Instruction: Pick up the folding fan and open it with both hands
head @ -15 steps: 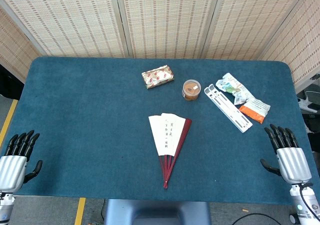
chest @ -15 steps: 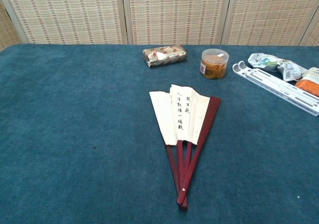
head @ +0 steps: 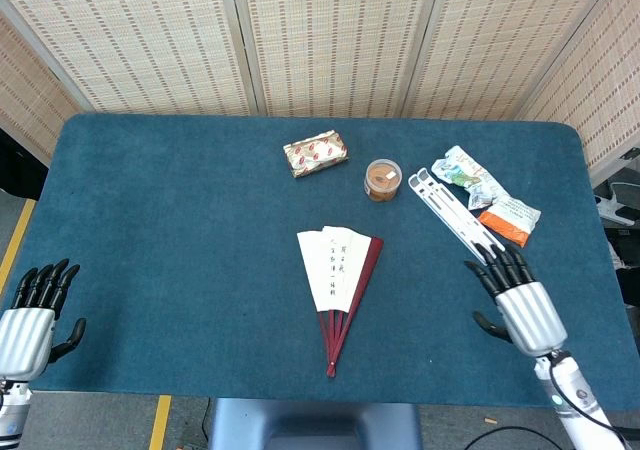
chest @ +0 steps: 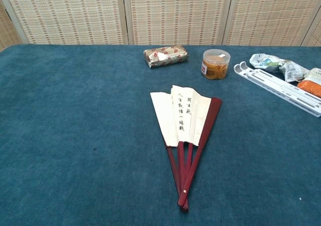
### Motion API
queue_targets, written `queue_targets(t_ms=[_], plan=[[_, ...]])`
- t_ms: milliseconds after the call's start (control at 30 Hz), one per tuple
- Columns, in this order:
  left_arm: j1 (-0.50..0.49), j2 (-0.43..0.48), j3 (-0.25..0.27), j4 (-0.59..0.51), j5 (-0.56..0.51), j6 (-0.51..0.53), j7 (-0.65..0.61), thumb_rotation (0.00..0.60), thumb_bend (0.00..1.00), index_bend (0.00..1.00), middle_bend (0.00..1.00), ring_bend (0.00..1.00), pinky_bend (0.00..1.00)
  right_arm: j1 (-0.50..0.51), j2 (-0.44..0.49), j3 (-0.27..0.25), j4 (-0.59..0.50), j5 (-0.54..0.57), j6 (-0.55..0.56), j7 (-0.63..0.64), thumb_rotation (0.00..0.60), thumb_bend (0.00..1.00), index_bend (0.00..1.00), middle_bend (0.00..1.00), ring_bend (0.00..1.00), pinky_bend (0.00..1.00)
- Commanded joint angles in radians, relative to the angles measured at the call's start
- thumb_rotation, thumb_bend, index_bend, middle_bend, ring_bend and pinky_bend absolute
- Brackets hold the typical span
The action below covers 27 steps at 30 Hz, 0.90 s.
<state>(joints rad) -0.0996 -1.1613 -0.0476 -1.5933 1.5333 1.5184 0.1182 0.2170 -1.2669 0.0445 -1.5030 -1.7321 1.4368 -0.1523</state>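
Woven reed screens [head: 330, 40] stand behind a table [head: 160, 220] covered in dark teal cloth. Between the two hands lies the folding fan [head: 338, 280], partly spread and flat on the cloth, well apart from both. Its cream paper leaf carries columns of dark writing, and its dark red ribs run down to a pivot at the near end; one wide red guard stick edges the side toward the right hand.

Over the table's near right part hovers the right hand [head: 520, 305], palm down, fingers straight and slightly apart, holding nothing. Its dark fingertips [head: 500, 263] sit at the near end of a white plastic rack [head: 455, 215], though contact cannot be judged. Beyond that rack lie snack packets [head: 485, 195].

At the near left corner, the left hand [head: 30, 320] hangs empty, fingers extended together. Farther off, past the fan, sit a round jar [head: 382, 179] and a wrapped packet [head: 315, 153].
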Motion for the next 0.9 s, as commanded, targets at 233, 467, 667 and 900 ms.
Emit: queue_targets(t_ms=[233,467,667,900], plan=[[0.004,0.007,0.002,-0.003,-0.013,-0.005,-0.009,0.6,0.41,0.0,0.0,0.0,0.03,0.233,-0.188,0.033,0.153,-0.065,-0.233,-0.052,0.6,0.16,0.33,0.0,0.0,0.0],[0.001,0.002,-0.004,0.011,-0.021,-0.007,0.0,0.6,0.41,0.0,0.0,0.0,0.03,0.302,-0.327,0.012,0.315,-0.086,-0.251,0.016,0.6,0.16,0.38,0.0,0.0,0.0],[0.0,-0.003,-0.008,0.016,-0.033,-0.011,0.013,0.6,0.41,0.0,0.0,0.0,0.03,0.33,-0.407,-0.005,0.4,-0.087,-0.241,0.046,0.6,0.16,0.42,0.01,0.0,0.0],[-0.002,-0.007,-0.01,0.016,-0.048,-0.019,0.028,0.6,0.41,0.0,0.0,0.0,0.03,0.346,-0.499,-0.018,0.513,-0.062,-0.241,0.071,0.6,0.16,0.44,0.03,0.0,0.0]])
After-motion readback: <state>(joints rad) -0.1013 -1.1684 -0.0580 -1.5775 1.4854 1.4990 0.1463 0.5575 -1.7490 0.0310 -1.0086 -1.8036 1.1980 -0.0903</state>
